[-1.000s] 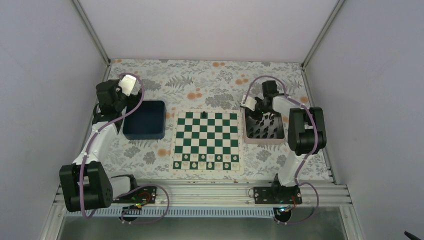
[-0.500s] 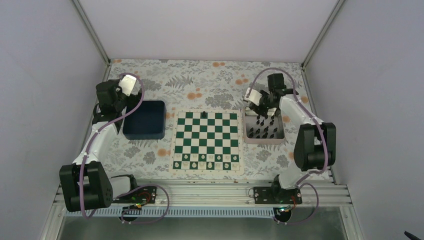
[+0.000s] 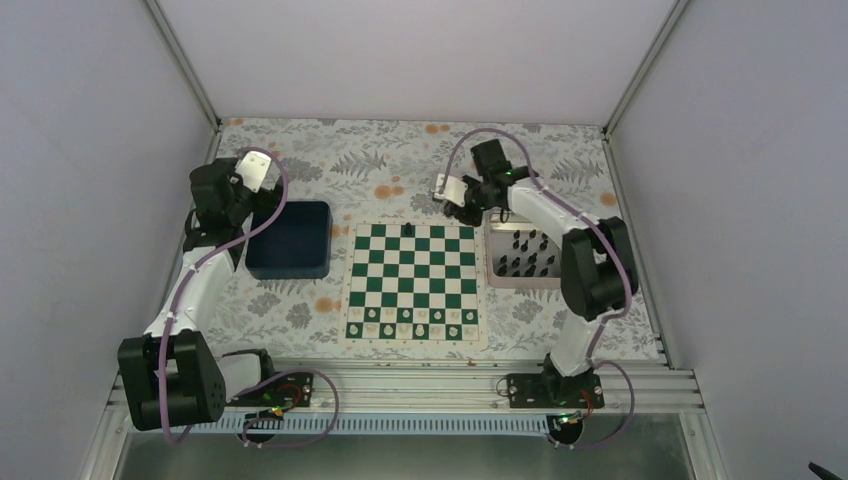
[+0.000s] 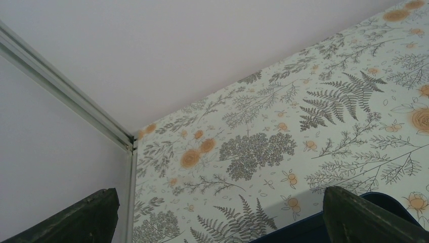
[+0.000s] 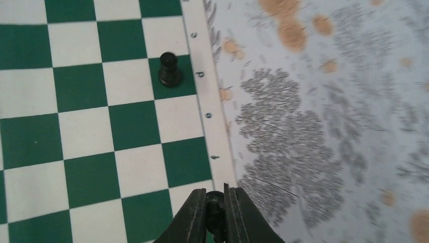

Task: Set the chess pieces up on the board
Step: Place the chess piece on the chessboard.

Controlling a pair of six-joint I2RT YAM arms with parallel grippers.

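The green and white board (image 3: 415, 280) lies in the middle of the table. One black chess piece (image 3: 408, 230) stands on its far row and shows in the right wrist view as the black chess piece (image 5: 169, 70) on a green edge square of the board (image 5: 81, 126). My right gripper (image 5: 216, 195) is shut on another black piece (image 5: 215, 206), and it hangs over the board's border. From above, the right gripper (image 3: 460, 203) is at the board's far right corner. My left gripper (image 4: 222, 223) is open and holds nothing; it sits at the far left (image 3: 245, 180).
A pale pink tray (image 3: 492, 255) right of the board holds several black pieces. White pieces (image 3: 410, 320) fill the board's two near rows. A dark blue bin (image 3: 290, 240) stands left of the board, its rim (image 4: 303, 228) well below the left fingers. Enclosure walls surround the table.
My right arm has swung left from above the tray to the board's far right corner, carrying a black piece. The left arm has barely moved.
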